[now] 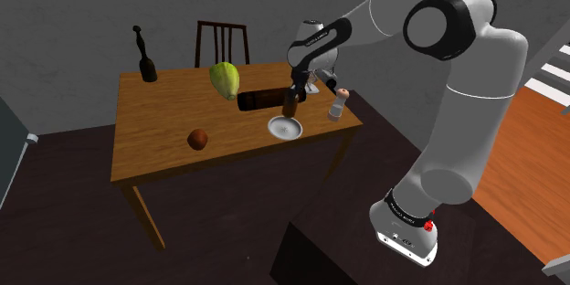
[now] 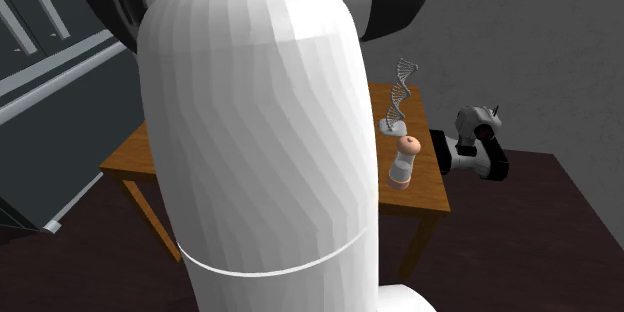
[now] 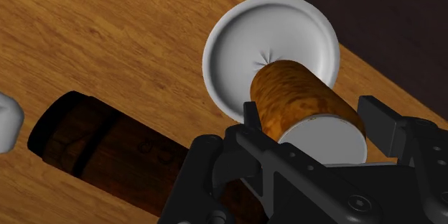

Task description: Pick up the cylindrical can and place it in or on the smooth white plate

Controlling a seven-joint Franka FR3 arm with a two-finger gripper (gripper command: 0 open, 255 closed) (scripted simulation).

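My black gripper (image 1: 291, 98) is shut on a brown cylindrical can (image 1: 290, 109) with a white end. It hangs upright just above the small white plate (image 1: 284, 129) near the table's right front part in the shoulder view. In the wrist view the can (image 3: 301, 100) sits clasped between both fingers (image 3: 251, 113), and the gripper (image 3: 316, 118) holds it over the near side of the plate (image 3: 237, 50). The plate's round rim lies beyond the can.
A dark brown cylinder (image 1: 260, 100) lies on the wooden table (image 1: 155, 160) just behind the plate. A shaker (image 1: 339, 105) stands to the right. A green object (image 1: 225, 80), a brown ball (image 1: 197, 139), a dark bottle (image 1: 145, 55) and a chair (image 1: 222, 44) lie further off. A helix figure (image 2: 398, 95) stands near the shaker (image 2: 404, 163).
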